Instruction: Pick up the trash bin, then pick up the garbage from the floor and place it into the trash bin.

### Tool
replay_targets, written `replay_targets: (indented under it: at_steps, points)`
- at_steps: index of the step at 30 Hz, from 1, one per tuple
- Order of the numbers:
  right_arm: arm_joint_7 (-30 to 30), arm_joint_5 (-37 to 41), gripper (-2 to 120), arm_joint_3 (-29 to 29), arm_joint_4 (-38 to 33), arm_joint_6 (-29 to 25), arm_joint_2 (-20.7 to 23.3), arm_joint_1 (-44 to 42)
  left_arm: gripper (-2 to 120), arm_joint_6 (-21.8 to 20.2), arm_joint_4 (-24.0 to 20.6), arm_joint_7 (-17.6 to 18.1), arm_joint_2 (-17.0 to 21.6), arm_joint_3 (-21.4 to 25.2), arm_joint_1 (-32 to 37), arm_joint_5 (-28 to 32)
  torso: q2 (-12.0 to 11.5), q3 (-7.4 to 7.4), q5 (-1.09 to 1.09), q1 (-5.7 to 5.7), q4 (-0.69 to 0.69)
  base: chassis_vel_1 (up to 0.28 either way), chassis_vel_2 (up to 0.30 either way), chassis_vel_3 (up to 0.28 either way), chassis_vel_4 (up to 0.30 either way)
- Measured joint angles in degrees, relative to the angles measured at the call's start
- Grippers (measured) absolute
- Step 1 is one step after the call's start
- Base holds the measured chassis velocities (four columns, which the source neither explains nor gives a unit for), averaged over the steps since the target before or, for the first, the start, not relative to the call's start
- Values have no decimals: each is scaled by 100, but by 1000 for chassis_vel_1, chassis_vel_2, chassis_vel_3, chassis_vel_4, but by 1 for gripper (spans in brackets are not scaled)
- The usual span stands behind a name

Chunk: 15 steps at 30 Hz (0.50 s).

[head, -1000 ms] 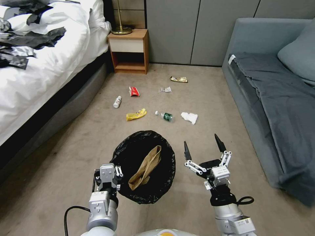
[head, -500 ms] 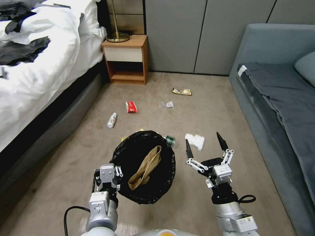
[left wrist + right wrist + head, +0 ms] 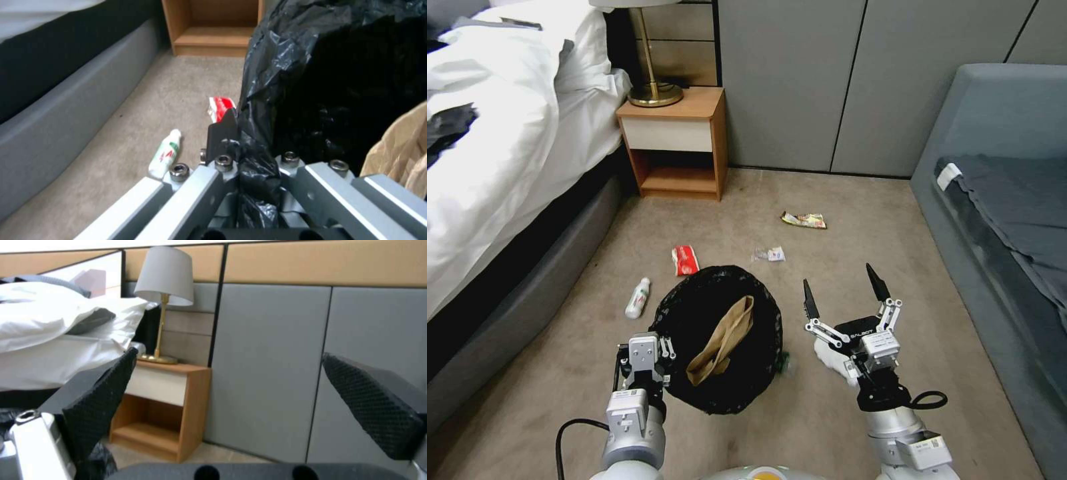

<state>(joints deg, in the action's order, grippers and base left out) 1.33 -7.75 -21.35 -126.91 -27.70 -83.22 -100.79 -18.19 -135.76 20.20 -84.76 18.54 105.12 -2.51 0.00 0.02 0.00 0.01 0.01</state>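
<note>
Already the trash bin point(image 3: 718, 337) is up, its bag-lined rim pinched in the left tool point(image 3: 645, 350), brown paper bag point(image 3: 722, 340) inside. Right tool point(image 3: 842, 291) hangs spread, empty. Left on the carpet: white bottle point(image 3: 638, 297) at ten o'clock of the bin, red wrapper point(image 3: 684, 259) at eleven, two packets farther off at one.

My trash bin point(image 3: 720, 393) hides its own white wall under the black liner, and it covers most of a green-labelled bottle point(image 3: 785, 361), of which just a sliver peeks out beside its rim. My right gripper point(image 3: 846, 297) covers part of the white tissue point(image 3: 831, 355) next to the bin. The small clear wrapper point(image 3: 768, 254) beyond the bin is too small to read. The lamp point(image 3: 650, 67) loses its shade at the picture's edge.
</note>
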Motion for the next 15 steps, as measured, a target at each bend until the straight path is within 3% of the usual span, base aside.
replay_targets:
  at_steps: [4, 15]
  points:
    - [21, 0, 100, -7, 8, -59, 0, -3, 1, 0, 0, 0, -3, -5, 2, -4, 0, -1, -1, 0, -2, -118, 110, 93, -88]
    - [62, -25, 100, -12, 31, -144, -20, -17, 1, 1, 2, 2, -8, -18, 9, -16, 1, -2, 0, -1, -1, 33, -25, -35, 25]
